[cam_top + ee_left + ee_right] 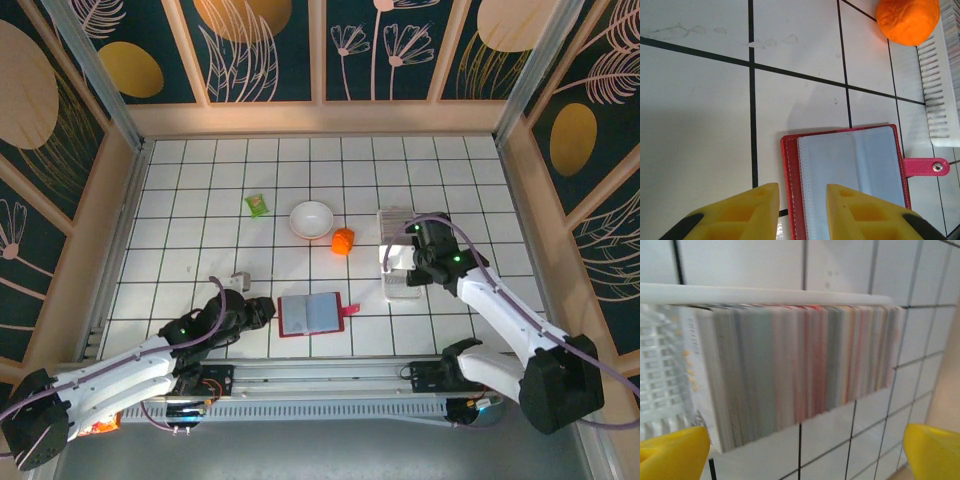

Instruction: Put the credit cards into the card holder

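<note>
The card holder (312, 313) lies open on the table, dark red with a pale inside (850, 170) and a pink snap tab on its right. My left gripper (262, 310) hovers at its left side. Its yellow fingers (740, 215) stand apart over the holder's left edge, the left gripper (802, 197) open with nothing held. The credit cards (800, 370) stand packed on edge in a clear tray (765, 292). My right gripper (405, 250) sits over that tray. The right gripper (802, 455) is wide open, its fingertips (670, 455) at either side below the card row, touching nothing.
An orange ball (343, 240) lies behind the holder, left of the clear tray (402, 285). A white bowl (311, 219) and a small green item (258, 205) sit farther back. A small grey object (238, 281) lies close to my left arm. Wooden walls enclose the table.
</note>
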